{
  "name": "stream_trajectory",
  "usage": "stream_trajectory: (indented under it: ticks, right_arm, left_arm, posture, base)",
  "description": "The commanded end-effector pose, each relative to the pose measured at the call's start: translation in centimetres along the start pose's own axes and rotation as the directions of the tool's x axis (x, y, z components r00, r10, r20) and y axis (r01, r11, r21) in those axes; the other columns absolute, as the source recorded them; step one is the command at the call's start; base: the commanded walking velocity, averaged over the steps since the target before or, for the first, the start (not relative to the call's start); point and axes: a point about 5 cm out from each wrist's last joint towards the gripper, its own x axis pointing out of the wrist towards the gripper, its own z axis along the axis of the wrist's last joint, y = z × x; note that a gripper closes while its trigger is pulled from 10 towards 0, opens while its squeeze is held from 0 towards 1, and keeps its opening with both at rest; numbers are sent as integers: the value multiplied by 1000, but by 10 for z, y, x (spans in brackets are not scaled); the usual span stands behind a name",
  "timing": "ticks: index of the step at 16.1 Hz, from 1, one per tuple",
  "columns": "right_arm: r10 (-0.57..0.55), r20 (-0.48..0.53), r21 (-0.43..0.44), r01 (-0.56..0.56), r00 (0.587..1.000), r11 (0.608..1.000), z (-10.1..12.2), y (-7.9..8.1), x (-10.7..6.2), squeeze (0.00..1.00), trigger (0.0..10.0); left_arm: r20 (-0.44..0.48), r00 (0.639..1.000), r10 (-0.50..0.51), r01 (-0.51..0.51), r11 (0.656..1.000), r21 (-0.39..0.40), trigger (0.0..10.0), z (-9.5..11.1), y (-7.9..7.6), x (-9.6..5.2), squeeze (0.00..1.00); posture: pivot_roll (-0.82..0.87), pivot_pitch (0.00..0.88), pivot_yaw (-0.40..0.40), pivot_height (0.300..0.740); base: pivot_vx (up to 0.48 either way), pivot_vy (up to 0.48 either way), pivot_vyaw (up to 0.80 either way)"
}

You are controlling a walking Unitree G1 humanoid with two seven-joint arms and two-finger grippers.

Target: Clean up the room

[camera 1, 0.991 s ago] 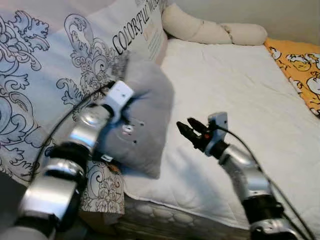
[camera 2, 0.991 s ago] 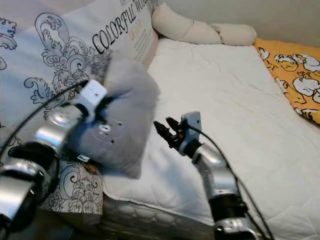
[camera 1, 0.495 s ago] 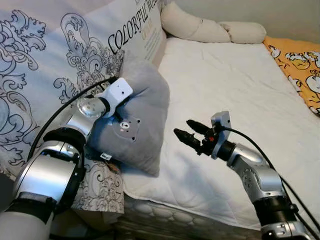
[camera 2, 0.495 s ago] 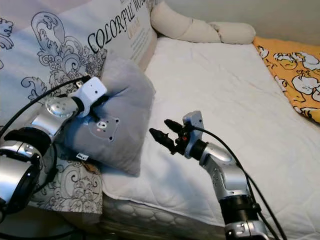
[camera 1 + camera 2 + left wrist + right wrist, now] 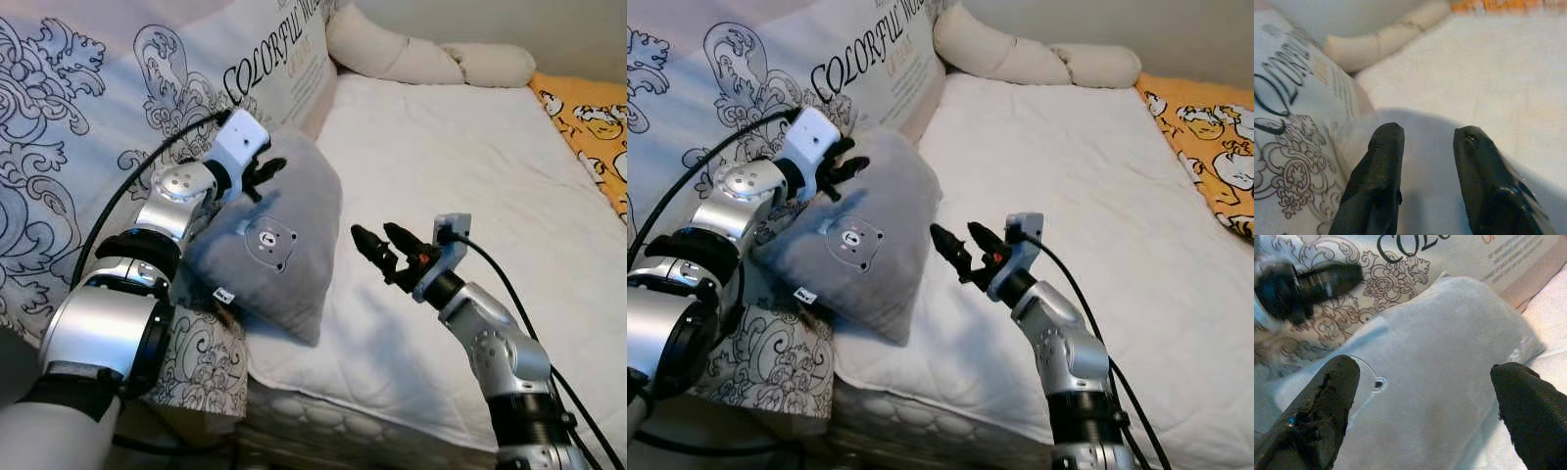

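- The grey pillow (image 5: 274, 245), marked with a small bear face, lies at the bed's (image 5: 470, 176) near left corner, leaning against the big patterned cushion (image 5: 118, 127) at its 9 o'clock side.
- The left arm is bent sharply at the elbow, forearm rising toward 1 o'clock, wrist turned so the left hand (image 5: 263, 176) sits over the pillow's upper edge.
- Its 2 fingers (image 5: 1382, 166) stand a narrow gap apart with nothing between them; in the wrist view the pillow shows just past their tips.
- The right arm comes up from 5 o'clock, elbow bent, forearm pointing toward 10 o'clock; the right hand (image 5: 377, 247) hovers over the white sheet, just beside the pillow's right edge and apart from it.
- Its fingers (image 5: 1327, 401) are spread wide and empty, aimed at the pillow's face.
- A cream bolster (image 5: 421, 61) lies along the bed's far end at 12 o'clock; an orange printed blanket (image 5: 593, 122) sits at 2 o'clock.
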Motion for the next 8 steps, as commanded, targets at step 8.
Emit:
stream_trajectory:
  ticks: [8]
  right_arm:
    - [-293, 262, -128, 334, 920, 934, 14, 6, -33, 1000, 10000]
  left_arm:
    - [172, 979, 106, -51, 953, -299, 10000, -20, -63, -53, 710]
  posture:
    - [35, 0, 38, 740]
  base:
    - [0, -124, 0]
